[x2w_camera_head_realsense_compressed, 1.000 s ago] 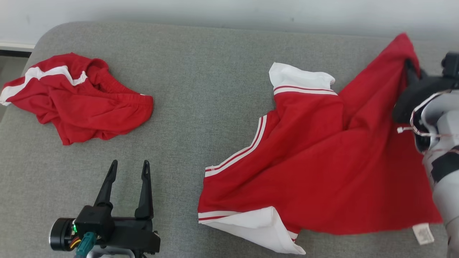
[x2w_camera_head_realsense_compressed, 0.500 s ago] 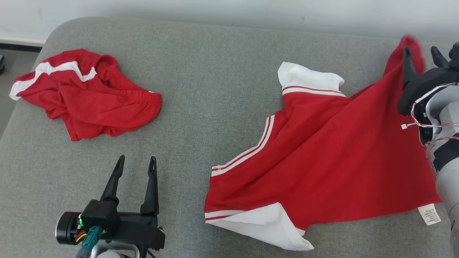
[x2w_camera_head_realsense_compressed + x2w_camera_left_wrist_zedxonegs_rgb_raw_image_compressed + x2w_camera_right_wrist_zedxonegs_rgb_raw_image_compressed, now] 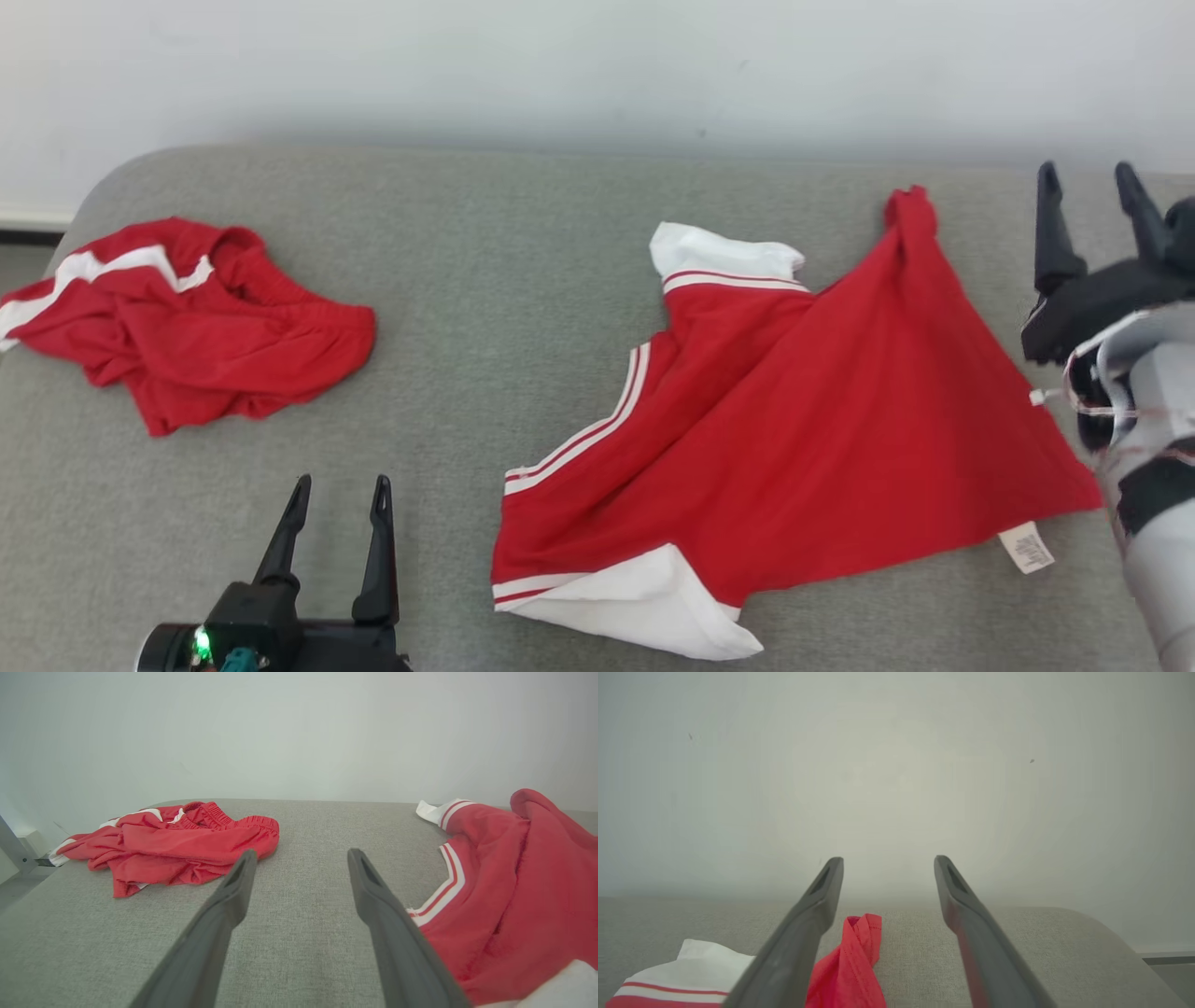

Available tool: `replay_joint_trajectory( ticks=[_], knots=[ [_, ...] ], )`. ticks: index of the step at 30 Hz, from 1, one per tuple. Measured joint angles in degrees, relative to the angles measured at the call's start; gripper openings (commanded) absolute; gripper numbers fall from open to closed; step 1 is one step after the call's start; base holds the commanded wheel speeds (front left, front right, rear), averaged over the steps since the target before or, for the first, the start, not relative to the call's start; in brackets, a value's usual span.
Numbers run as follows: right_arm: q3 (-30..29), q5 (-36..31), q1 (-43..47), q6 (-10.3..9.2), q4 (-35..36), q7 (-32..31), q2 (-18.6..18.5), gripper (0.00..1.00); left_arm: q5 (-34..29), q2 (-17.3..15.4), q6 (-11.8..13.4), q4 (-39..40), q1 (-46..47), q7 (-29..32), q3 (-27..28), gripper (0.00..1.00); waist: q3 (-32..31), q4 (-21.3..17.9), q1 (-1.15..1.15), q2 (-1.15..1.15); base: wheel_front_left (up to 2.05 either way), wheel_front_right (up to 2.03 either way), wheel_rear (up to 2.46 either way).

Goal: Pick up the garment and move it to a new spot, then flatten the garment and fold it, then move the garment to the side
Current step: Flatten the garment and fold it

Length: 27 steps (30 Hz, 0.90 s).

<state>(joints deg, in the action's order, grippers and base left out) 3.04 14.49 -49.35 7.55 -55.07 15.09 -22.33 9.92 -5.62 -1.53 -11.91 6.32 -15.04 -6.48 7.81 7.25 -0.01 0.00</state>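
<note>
Red shirt (image 3: 794, 439) lies rumpled right of centre on grey cushion (image 3: 523, 233), far corner twisted. Right gripper (image 3: 1086, 173) spread wide, empty, just right of that corner. Left gripper (image 3: 341, 483) wide too, near left. Risk: pinching bunched layers drags the shirt instead of flattening it.

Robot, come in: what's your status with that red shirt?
Left gripper open, empty. Right gripper open, empty. Red shirt rumpled, unfolded, one corner peaked near it. Red shorts far left, clear.

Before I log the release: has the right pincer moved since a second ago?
Yes. The right pincer has left the corner of the red white-sleeved shirt, rightward and toward the back edge of the grey cushion.
</note>
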Motion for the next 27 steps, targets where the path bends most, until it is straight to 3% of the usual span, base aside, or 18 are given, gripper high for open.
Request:
replay_joint_trajectory(
  ticks=[7,14,22,27],
  knots=[
    [-0.4,4.3,14.9,0.0,17.1,0.0,0.7,1.0,0.1,-0.5,-0.3,-0.3,-1.5,0.0,-0.2,1.0,-2.5,-4.4,0.0,0.0,0.0,0.0,0.0],
    [-2.9,7.6,28.2,0.0,30.0,-0.5,4.9,1.0,0.1,-0.9,-0.3,-0.5,-0.4,0.0,-0.4,1.0,-3.2,-7.6,0.0,0.0,0.0,0.0,0.0],
    [-5.9,5.2,37.4,0.0,43.0,-4.1,8.7,1.0,0.0,-2.6,-0.6,-1.7,1.0,0.3,-0.7,1.0,-2.9,-9.8,0.0,0.0,0.0,0.0,0.0],
    [-6.3,3.4,39.6,0.0,46.9,-5.6,11.0,1.0,0.1,-5.1,-2.7,-2.6,4.8,2.3,-1.0,1.0,-2.2,-10.7,0.01,0.0,0.0,0.0,0.0]
  ],
)
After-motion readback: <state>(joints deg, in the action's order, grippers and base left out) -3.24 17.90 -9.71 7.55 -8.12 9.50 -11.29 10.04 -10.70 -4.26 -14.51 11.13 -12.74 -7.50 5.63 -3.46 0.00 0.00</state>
